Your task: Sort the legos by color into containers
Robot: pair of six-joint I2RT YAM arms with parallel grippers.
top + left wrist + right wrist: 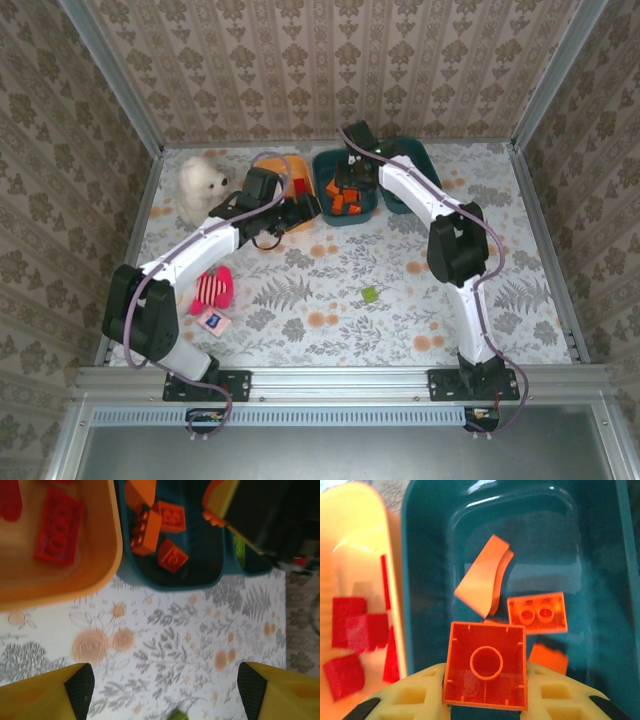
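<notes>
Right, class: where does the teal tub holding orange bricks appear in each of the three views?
Top external: teal tub, far centre, middle of three.
Left wrist: tub top centre.
Right wrist: tub across centre and right, behind the held orange brick.
Shared landmark: the orange tub on its left side in each picture.

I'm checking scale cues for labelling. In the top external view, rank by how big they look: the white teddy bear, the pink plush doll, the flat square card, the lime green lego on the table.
1. white teddy bear
2. pink plush doll, slightly smaller
3. flat square card
4. lime green lego, smallest
</notes>
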